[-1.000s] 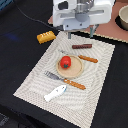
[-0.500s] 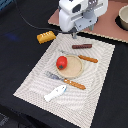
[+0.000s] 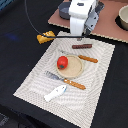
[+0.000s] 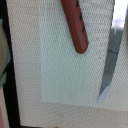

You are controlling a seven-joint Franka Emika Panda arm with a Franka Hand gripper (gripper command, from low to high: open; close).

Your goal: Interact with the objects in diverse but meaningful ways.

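Note:
My white gripper (image 3: 80, 36) hangs above the far edge of the striped placemat (image 3: 35, 85), just over the thin dark-brown sausage (image 3: 82, 46); its fingertips are too blurred to read. The wrist view shows the sausage (image 4: 75, 27) lying on the mat, and no fingers appear there. A red tomato (image 3: 62, 62) sits on a round beige plate (image 3: 74, 70) mid-mat. The yellow-orange bread block (image 3: 45, 36) lies off the mat at the exterior view's left. A white fish (image 3: 55, 92) rests near the mat's front.
An orange-handled knife (image 3: 86, 58) lies beside the plate, its blade (image 4: 112, 55) showing near the sausage in the wrist view. An orange-handled fork (image 3: 67, 81) lies in front of the plate. A grey pot and a beige bowl stand on a brown board (image 3: 112, 30) behind.
The gripper has sunk and drifted slightly toward the exterior view's right. The toy foods have not moved.

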